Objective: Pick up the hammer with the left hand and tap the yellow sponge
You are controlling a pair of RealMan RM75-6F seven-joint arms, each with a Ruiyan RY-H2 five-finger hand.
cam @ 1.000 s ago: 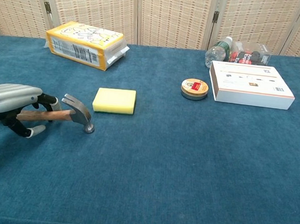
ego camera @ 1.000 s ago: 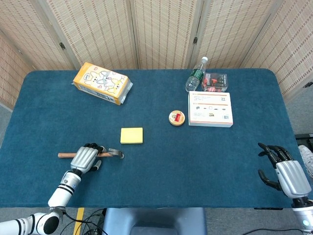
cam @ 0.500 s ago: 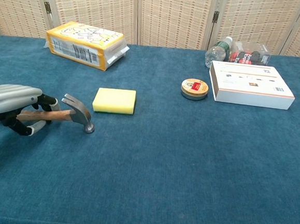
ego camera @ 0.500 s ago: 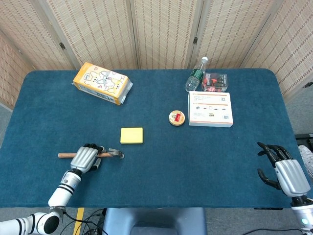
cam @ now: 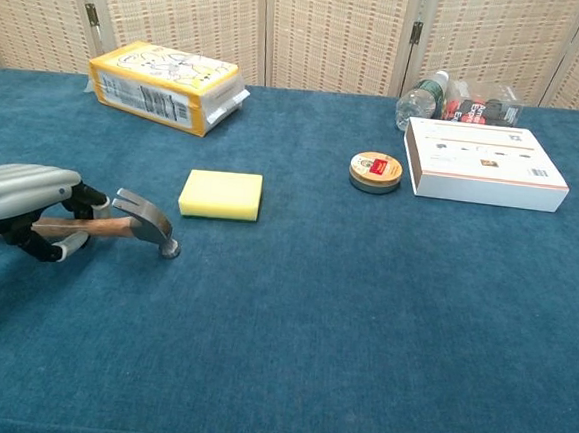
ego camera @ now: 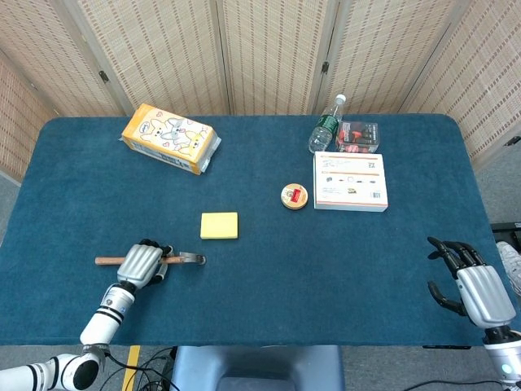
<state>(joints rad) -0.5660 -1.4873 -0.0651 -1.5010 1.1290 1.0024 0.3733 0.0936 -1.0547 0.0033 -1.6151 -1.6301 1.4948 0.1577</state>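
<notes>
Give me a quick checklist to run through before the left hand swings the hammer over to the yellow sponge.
1. Left hand grips the hammer by its wooden handle: ok.
2. Hammer head lifted off the table: cannot tell; it sits at or near the cloth.
3. Yellow sponge lying flat and uncovered: ok.
4. Path from hammer to sponge free of objects: ok.
5. Round tin and white box away from the sponge: ok.
6. Right hand away from the work area, fingers apart, holding nothing: ok.
</notes>
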